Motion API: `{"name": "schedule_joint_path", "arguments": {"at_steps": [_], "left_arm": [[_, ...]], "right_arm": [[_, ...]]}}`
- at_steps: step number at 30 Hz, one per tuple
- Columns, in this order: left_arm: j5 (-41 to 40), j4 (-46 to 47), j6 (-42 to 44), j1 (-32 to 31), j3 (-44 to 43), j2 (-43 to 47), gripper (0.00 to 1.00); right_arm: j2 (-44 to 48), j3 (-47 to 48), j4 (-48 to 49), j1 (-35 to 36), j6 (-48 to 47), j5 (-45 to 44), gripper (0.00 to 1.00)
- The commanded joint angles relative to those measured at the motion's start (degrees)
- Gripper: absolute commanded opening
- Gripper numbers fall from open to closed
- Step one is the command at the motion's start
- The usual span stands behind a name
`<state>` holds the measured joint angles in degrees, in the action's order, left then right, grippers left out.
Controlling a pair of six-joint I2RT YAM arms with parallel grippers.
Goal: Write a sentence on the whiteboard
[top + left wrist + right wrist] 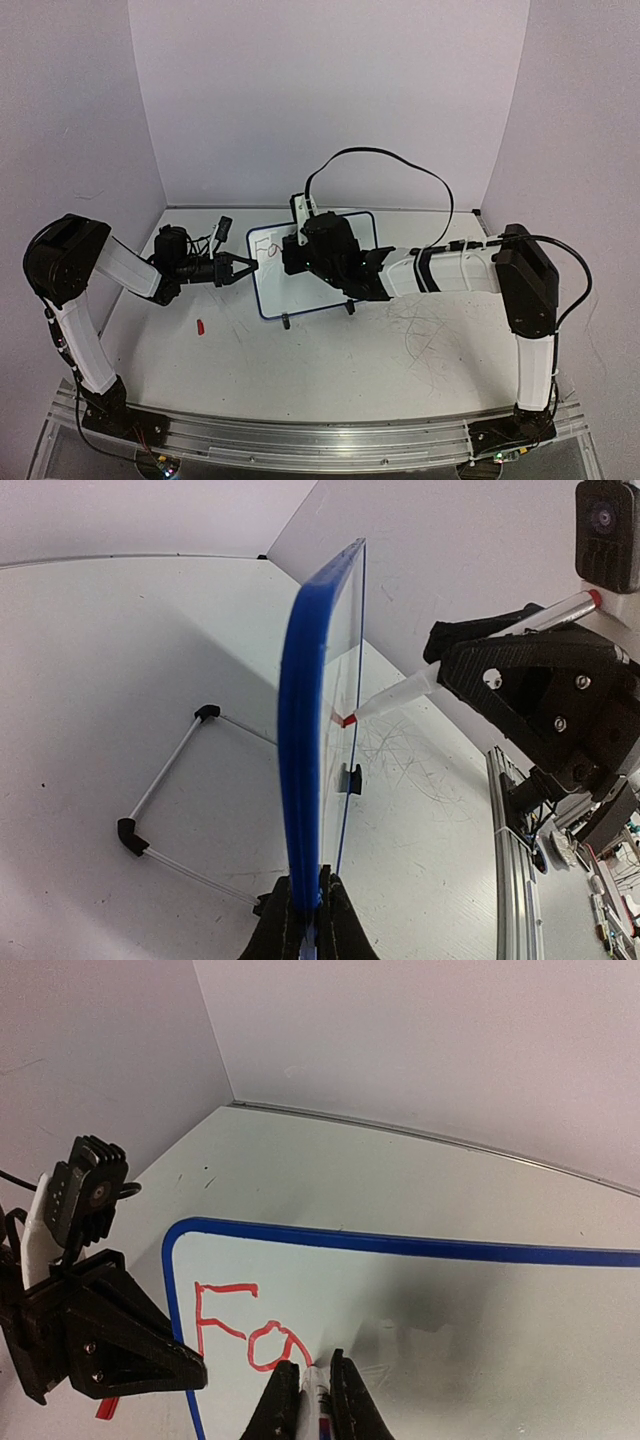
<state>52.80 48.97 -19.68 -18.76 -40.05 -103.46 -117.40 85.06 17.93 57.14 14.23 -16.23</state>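
The whiteboard (268,292) stands upright mid-table on small black feet, its frame blue. From the left, my left gripper (248,268) is shut on its side edge; the left wrist view shows the board (303,730) edge-on between the jaws of that gripper (310,920). My right gripper (315,1385) is shut on a white marker (317,1392) whose tip touches the board face (450,1290). Of the sentence (240,1325), only red letters reading "Fa" show, at the board's upper left. The marker's red tip (348,720) shows against the board. The right gripper (290,255) covers much of the board from above.
A small red piece, perhaps a cap (201,326), lies on the table front-left of the board. Behind the board is its wire stand (170,780). Faint scribbles (430,340) mark the tabletop at right. A black cable (390,155) loops above the right arm. Walls enclose three sides.
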Motion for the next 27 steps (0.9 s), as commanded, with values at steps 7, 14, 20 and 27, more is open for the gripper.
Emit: {"name": "schedule_joint_path", "arguments": {"at_steps": [7, 14, 20, 27], "left_arm": [[-0.47, -1.20, 2.54, -0.42, -0.54, 2.10, 0.00], [-0.46, -1.33, 2.63, -0.42, -0.64, 2.11, 0.00], [-0.52, -1.48, 2.70, -0.49, -0.63, 2.04, 0.00], [-0.68, -1.56, 2.81, -0.48, -0.84, 1.56, 0.00]], "right_arm": [[1.59, -0.25, -2.23, -0.11, 0.89, -2.00, 0.00], [1.80, -0.31, -2.72, 0.06, 0.89, -2.24, 0.00], [1.49, 0.36, -2.82, 0.07, 0.79, -1.92, 0.00], [7.80, 3.37, -0.74, 0.63, -0.85, 1.37, 0.00]]}}
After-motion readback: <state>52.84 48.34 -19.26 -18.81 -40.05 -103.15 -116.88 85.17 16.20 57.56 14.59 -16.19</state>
